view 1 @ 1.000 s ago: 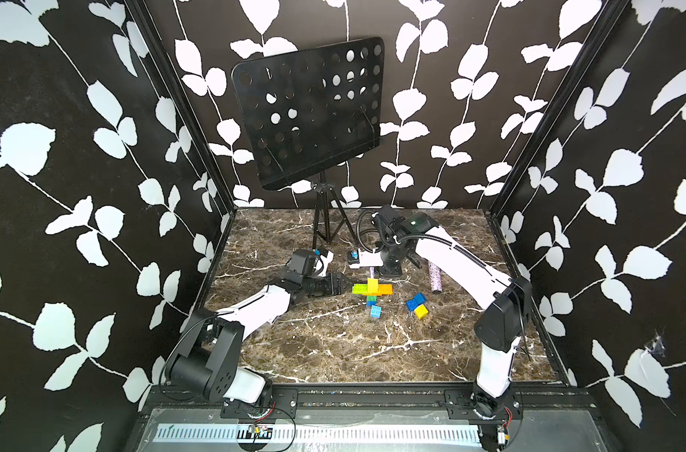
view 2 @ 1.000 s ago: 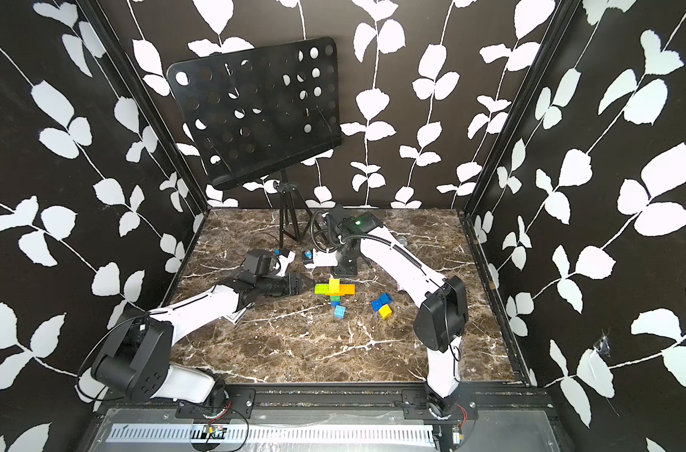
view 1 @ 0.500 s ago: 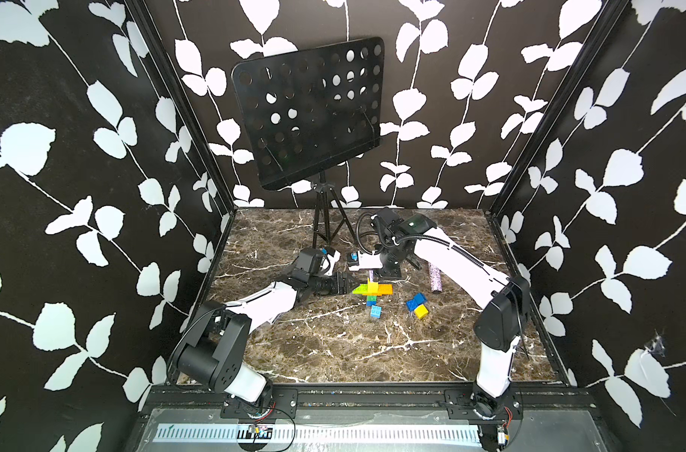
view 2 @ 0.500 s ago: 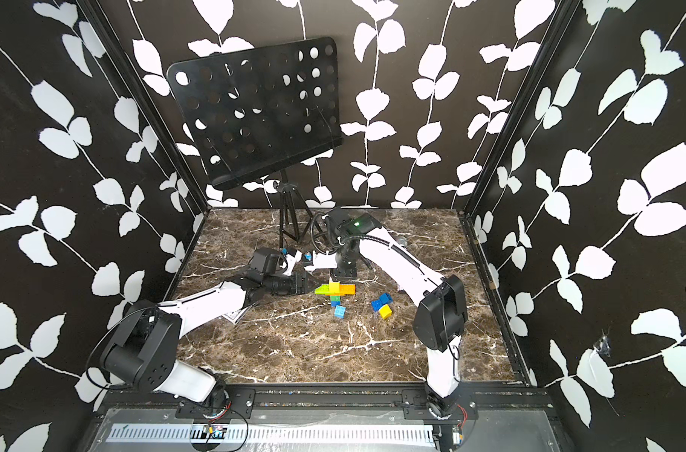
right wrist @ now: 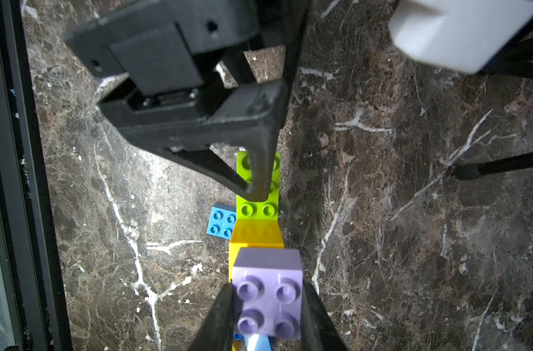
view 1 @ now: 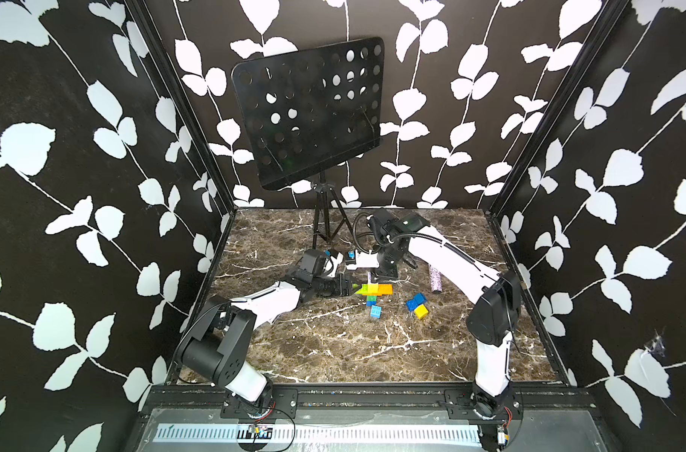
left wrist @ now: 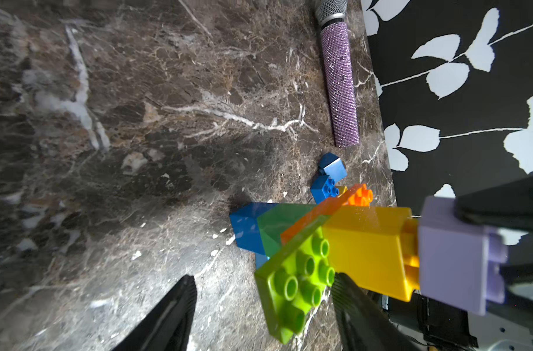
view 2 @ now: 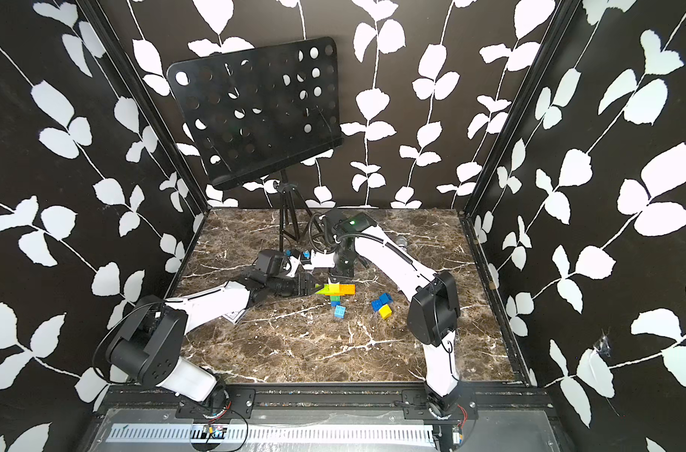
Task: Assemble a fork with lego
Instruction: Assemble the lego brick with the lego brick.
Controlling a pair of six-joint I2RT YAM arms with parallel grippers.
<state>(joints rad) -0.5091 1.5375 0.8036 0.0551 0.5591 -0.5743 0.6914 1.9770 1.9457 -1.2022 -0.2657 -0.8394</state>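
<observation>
R grip: my right gripper (right wrist: 266,307) was clamped on the pale lilac brick (right wrist: 268,291), studs facing the wrist cam.
L grip: my left gripper (left wrist: 262,288) had its jaws apart and held nothing; one finger lay over the lime plate (left wrist: 295,282). Contact likely, can't confirm.
Fork loc: the fork (view 1: 376,290) sat mid-table (view 1: 333,352), between both grippers, well apart from the microphone (view 1: 435,278).
Step (est.): seating the lilac prong on the yellow brick (left wrist: 368,246).
Progress (est.): stem + crossbar up, prongs part done.
How-to 1: line the lilac's edges up w/ the yellow's before pushing.
How-to 2: push straight along the stud axis, no twist.
How-to 3: keep the L finger down on the lime end as a brace, else the fork slides or tips.
How-to 4: open R only once the joint looks flush.
Risk: the lime plate is thin and may pop off under side load.
Count, fork: lime 1, yellow 1, orange brick (left wrist: 359,196) 1, green brick (left wrist: 277,225) 1, blue stem brick (left wrist: 244,226) 1.
Count, loose: light blue brick (view 1: 375,312) 1, blue bricks (view 1: 416,301) 2, loose yellow brick (view 1: 421,312) 1.
Count, other: mic 1, music stand (view 1: 310,113) 1, arms 2.
</observation>
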